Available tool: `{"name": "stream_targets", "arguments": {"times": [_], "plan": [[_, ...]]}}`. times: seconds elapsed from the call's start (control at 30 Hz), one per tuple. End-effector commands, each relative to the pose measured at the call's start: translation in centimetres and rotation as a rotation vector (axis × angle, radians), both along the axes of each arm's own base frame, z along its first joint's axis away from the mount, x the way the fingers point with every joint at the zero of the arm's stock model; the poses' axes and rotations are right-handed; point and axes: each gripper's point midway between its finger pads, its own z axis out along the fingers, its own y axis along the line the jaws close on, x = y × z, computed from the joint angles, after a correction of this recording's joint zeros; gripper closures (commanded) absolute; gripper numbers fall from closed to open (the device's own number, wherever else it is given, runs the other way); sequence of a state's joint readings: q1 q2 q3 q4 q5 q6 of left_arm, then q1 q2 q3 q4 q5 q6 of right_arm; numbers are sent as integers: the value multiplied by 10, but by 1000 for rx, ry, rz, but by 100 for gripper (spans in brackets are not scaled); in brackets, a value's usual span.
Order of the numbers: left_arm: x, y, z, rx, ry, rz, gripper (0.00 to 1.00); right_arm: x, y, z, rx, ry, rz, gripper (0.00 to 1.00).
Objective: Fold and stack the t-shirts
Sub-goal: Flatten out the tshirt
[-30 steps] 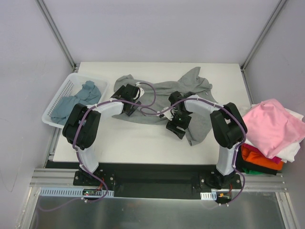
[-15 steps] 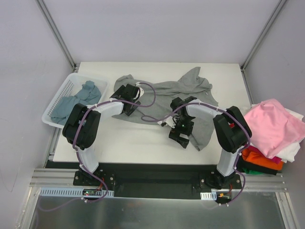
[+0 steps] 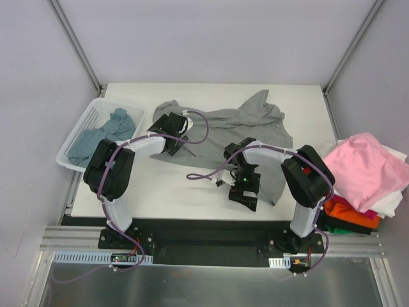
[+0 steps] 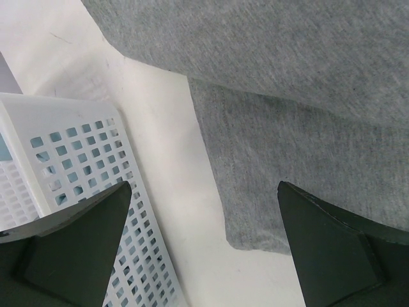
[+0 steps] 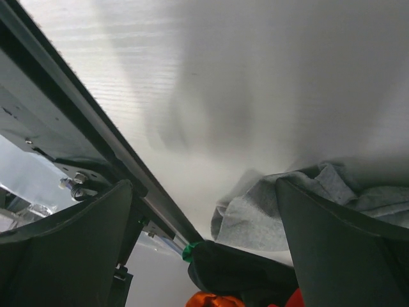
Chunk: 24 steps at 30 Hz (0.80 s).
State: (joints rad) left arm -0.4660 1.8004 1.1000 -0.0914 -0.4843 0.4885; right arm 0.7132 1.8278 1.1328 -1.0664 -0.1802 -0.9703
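A light heather-grey t-shirt (image 3: 239, 121) lies crumpled across the back middle of the table. My left gripper (image 3: 171, 135) hovers open over its left corner; in the left wrist view the hem corner (image 4: 255, 233) lies on the white tabletop between the wide fingers (image 4: 70, 249). My right gripper (image 3: 245, 193) stands open near the shirt's front right flap, holding nothing. In the right wrist view my right gripper (image 5: 203, 192) is tilted sideways, with a grey fold (image 5: 262, 217) beside its right finger. A blue-teal t-shirt (image 3: 102, 131) lies in the basket.
The white slatted basket (image 3: 69, 148) stands at the table's left edge, close to my left gripper (image 4: 204, 192). Off the right edge is a pile with a pink t-shirt (image 3: 364, 166) on top, white (image 3: 391, 203) and orange (image 3: 348, 219) beneath.
My right gripper opened fully and drew back toward the near edge, off the grey t-shirt's right flap. The left arm stayed still.
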Motion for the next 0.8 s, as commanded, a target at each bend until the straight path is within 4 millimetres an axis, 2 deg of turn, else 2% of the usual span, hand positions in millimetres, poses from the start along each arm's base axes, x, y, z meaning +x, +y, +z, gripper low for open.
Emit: {"name": "stream_targets", "arguments": {"times": [0.0,0.17,0.37,0.5,0.77], "plan": [[-1,2,22,11,-49,2,1,-33,-4,-6,-35,145,57,0],[-3,2,24,11,-51,2,1,-50,-2,-5,-47,187,112,3],[-2,1,20,13,-42,3,1,-60,9,10,-13,184,150,3],[1,0,15,10,-33,8,1,-46,30,27,53,95,141,3],[6,-2,15,12,-35,6,1,1,61,54,149,-176,76,3]]}}
